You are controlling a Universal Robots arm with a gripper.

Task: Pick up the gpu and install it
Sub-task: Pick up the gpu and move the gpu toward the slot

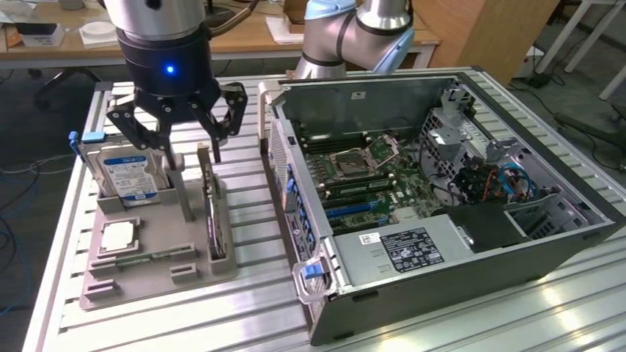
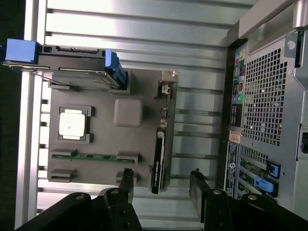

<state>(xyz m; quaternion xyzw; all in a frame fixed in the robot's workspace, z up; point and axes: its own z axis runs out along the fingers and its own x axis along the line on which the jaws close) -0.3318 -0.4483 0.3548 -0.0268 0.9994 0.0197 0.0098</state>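
Exterior view: a black two-fingered gripper (image 1: 193,163) on a silver-and-black robot arm (image 1: 161,29) hangs above a grey moulded plastic tray (image 1: 146,277), which lies on a ribbed aluminium table (image 1: 254,312).
Fingers: the fingers (image 2: 126,185) are spread wide and hold nothing. In the wrist view the card lies between them and they do not touch it.
Gpu: the gpu (image 1: 213,220) is a thin flat rectangular card with a dark face and a silvery metal bracket at one end. It stands on edge in a slot along the side of the tray that faces the case. It is not in the case.
Hard drive: a boxy silver hard drive with a blue-and-white label (image 1: 127,176) and blue side rails stands upright in the tray, on the exterior view's left of the gpu. The gripper is above the gpu.
Processor: a square silver processor chip (image 1: 117,236) lies flat in a tray pocket.
Memory stick: a narrow green memory stick (image 1: 146,257) stands on edge just beside the processor.
Computer case: an open dark-grey metal computer case (image 1: 470,271) lies on its side just beside the tray, on the exterior view's right. Its green motherboard (image 1: 367,172) is exposed and faces up.
Wrist view: the case's perforated rear panel (image 2: 269,86) runs alongside the tray.
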